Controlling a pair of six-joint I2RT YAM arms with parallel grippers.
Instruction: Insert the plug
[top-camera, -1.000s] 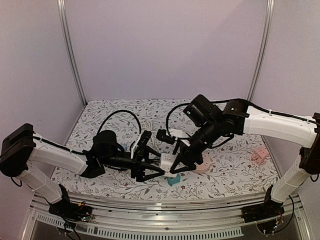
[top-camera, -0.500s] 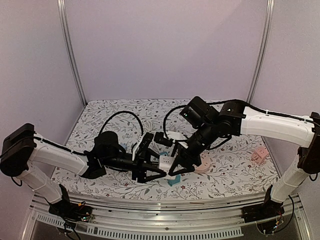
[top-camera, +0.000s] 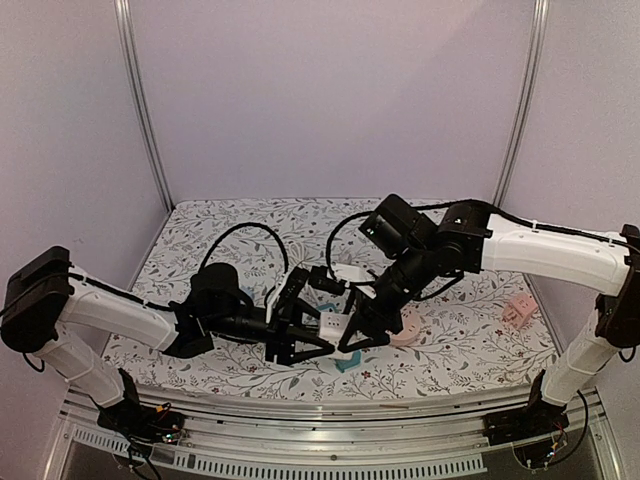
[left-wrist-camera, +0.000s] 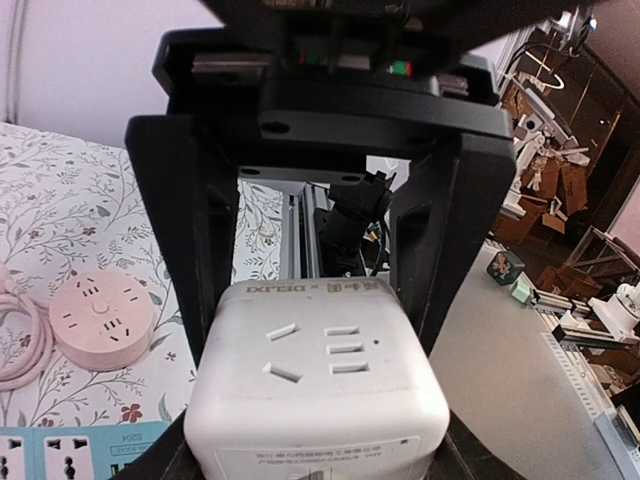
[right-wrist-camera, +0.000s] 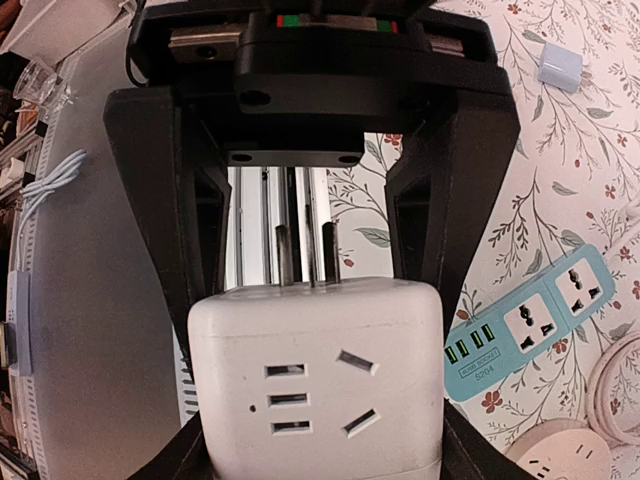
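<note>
Two robot arms meet low over the near middle of a flower-patterned table (top-camera: 470, 330), both at one white plug cube (top-camera: 330, 323) held in the air. The right gripper (right-wrist-camera: 314, 360) is clenched on the cube's two opposite sides, and the metal prongs (right-wrist-camera: 305, 255) point back into its palm. The left gripper (left-wrist-camera: 316, 370) has a finger on either side of the same cube. Its fingers look to be against the cube, but whether they are pressing cannot be told. This looks like a handover, made because the prongs face the right gripper and cannot reach a socket that way. To do it well, the left fingers should sit square on flat faces, away from the prongs. They should grip firmly before the right gripper lets go, with the cube kept level so that it does not twist or drop. After that, the prongs would need to be turned down toward the teal power strip (right-wrist-camera: 530, 330). The strip lies flat on the table at about 5 o'clock from the cube, just beside it. It looks loose on the table and may slide under a push, so the free gripper could steady it. No box, tray or bin shows. The nearest things to holders are the strip's sockets and those of a round pink socket block (left-wrist-camera: 103, 320) at about 3 o'clock. All that show have nothing plugged in.
</note>
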